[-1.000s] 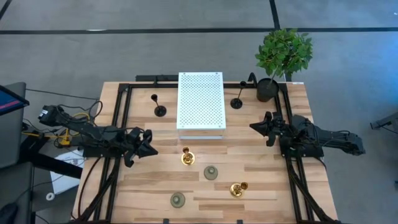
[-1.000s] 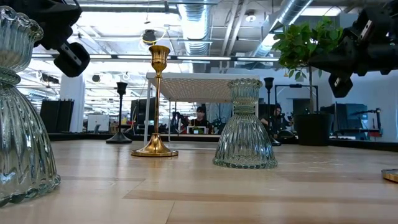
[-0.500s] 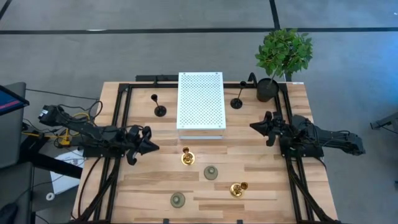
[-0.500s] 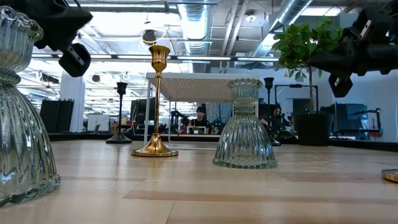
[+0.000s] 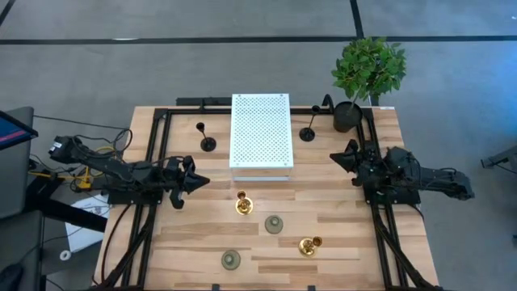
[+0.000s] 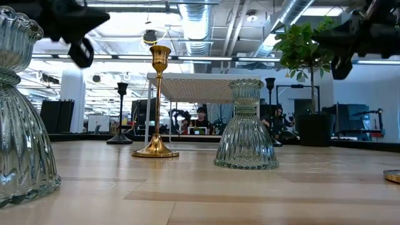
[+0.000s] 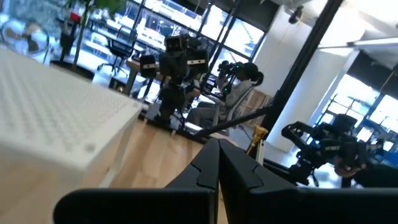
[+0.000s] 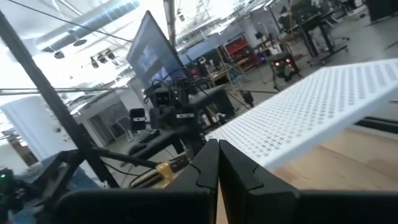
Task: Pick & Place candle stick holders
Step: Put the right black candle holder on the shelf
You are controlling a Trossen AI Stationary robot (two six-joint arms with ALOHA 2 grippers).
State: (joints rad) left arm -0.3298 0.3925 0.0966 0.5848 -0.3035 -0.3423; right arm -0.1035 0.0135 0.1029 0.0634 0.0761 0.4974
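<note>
Candle stick holders (image 5: 274, 224) unmoved; both closed end effectors drifted slightly.

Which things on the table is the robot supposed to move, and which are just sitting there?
For the job:
- black candle holders
- gold candle holders
- grey-green candle holders

Just there:
- white perforated stand
- potted plant
</note>
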